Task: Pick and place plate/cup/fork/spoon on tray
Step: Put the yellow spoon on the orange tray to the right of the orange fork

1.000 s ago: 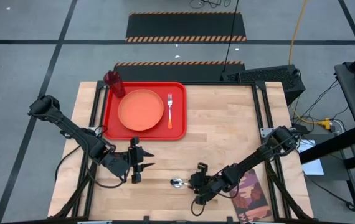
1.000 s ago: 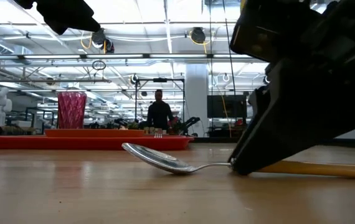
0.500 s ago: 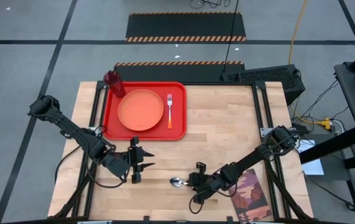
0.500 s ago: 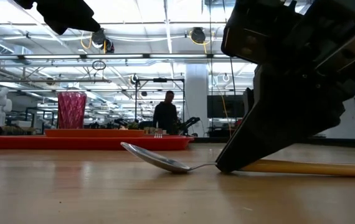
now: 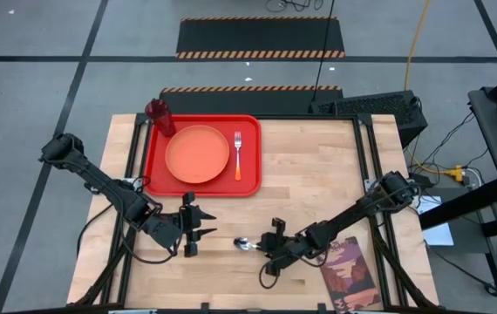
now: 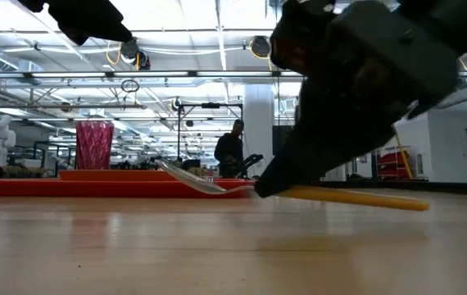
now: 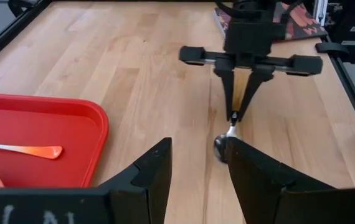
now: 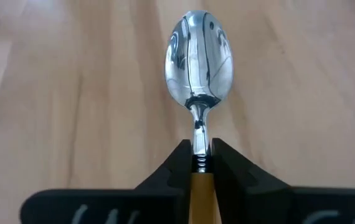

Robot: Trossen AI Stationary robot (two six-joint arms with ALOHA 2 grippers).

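The red tray (image 5: 247, 179) lies at the far left of the table. It holds the orange plate (image 5: 198, 153) and the fork (image 5: 237, 155). The dark red cup (image 5: 159, 116) stands at the tray's far left corner. My right gripper (image 5: 263, 248) is near the table's near edge, shut on the spoon (image 5: 243, 244), whose silver bowl (image 8: 199, 62) points toward the table's left. My left gripper (image 5: 200, 225) hovers open and empty just left of the spoon; in its wrist view (image 7: 196, 149) the spoon bowl (image 7: 221, 146) shows ahead. My right gripper pinches the spoon between its two fingers where the metal neck meets the orange handle (image 8: 197, 163). The fingers slant down from the table's right and lie along the spoon. The spoon is lifted clear of the table, bowl (image 6: 186, 176) raised and handle (image 6: 356, 197) trailing lower behind the fingers.
A brownish printed book (image 5: 349, 272) lies at the near right, under my right arm. Bare wooden table lies between the tray and the grippers. The low view shows a person (image 6: 232, 152) far off in the room behind the table.
My right gripper has gone up and a little toward the table's left and far edge, now shut on the spoon. The spoon's bowl, which lay on the table, is now lifted clear with its bowl end tipped up.
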